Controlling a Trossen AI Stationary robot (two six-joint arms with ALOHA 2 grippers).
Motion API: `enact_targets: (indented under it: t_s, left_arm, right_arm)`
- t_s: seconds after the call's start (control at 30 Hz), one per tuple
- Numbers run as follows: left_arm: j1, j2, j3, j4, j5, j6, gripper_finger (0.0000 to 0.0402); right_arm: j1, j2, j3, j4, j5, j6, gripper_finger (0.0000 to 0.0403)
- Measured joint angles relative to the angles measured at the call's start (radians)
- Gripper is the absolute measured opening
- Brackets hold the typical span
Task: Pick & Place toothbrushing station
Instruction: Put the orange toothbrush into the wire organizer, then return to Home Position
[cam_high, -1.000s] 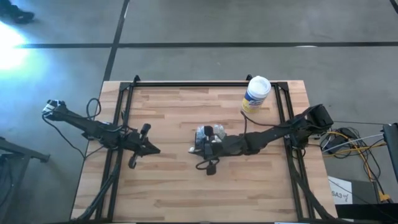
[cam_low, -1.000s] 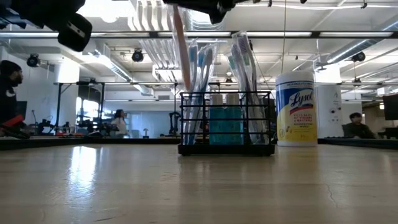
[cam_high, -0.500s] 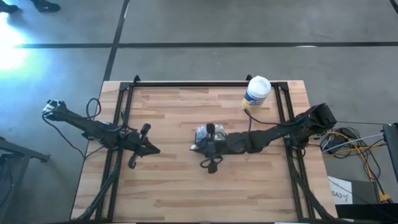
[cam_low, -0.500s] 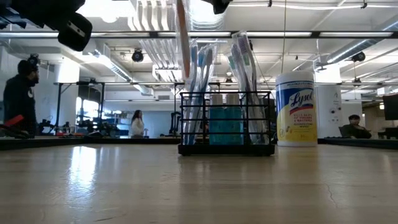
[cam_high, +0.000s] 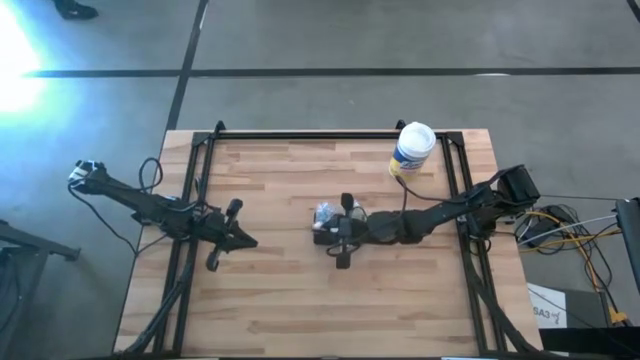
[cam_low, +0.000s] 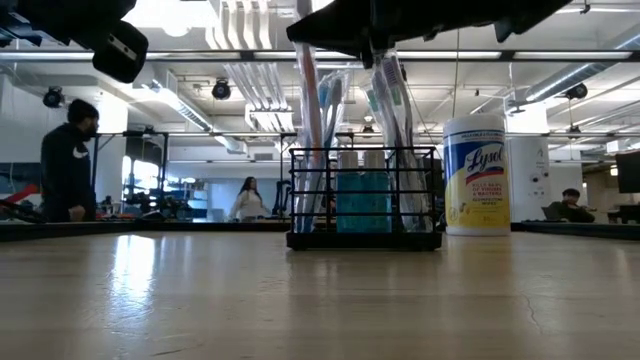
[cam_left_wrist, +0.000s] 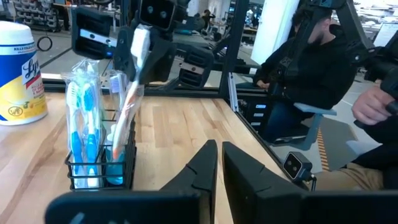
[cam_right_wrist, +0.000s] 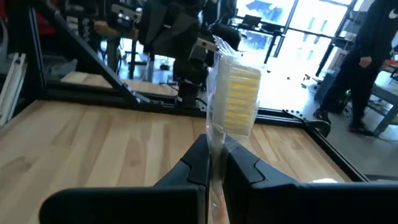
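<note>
The toothbrushing station (cam_low: 365, 200) is a black wire rack standing on its base at mid-table (cam_high: 322, 216), with several wrapped toothbrushes upright in it. My right gripper (cam_low: 370, 35) hovers just above it, shut on an orange-handled, yellow-bristled toothbrush (cam_left_wrist: 130, 93) in clear wrap. The brush's lower end reaches down into the rack (cam_left_wrist: 99, 158). My left gripper (cam_high: 248, 241) waits shut to the rack's left, pointing level at it and touching nothing. My right gripper pinches the toothbrush's neck (cam_right_wrist: 216, 146), just below the bristle head (cam_right_wrist: 239, 99), between its two fingers. The fingers come level from the table's right and lie across the brush. The brush stands nearly upright, head up, its handle (cam_low: 312, 110) hanging below into the rack.
A white Lysol canister (cam_high: 413, 150) with a yellow label stands at the far right of the wooden table (cam_high: 280, 300). Black frame rails (cam_high: 200, 160) run along the table's sides. Beyond the table a person (cam_left_wrist: 311, 68) sits, and others (cam_low: 68, 170) stand in the room.
My right gripper has sunk and shifted a little toward the table's right, coming over the rack. The toothbrush it holds has gone from leaning beside the rack's left end to nearly upright, its lower end now down among the other brushes.
</note>
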Motion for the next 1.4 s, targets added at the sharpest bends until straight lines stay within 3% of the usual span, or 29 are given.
enact_targets:
  t_s: [0.2, 0.9, 1.4]
  left_arm:
    - [0.0, 0.0, 0.0, 0.0, 0.0, 0.0, 0.0023]
    - [0.0, 0.04, 0.0, 0.003, -0.002, 0.004, 0.0021]
    - [0.0, 0.042, 0.0, 0.008, -0.002, 0.002, 0.0027]
  right_arm:
    - [-0.008, 0.0, -0.043, 0.1, 0.0, 0.038, 0.0013]
    - [-0.018, 0.054, -0.047, 0.083, -0.002, 0.036, 0.0021]
    - [-0.021, 0.045, -0.046, 0.058, 0.016, 0.126, 0.0146]
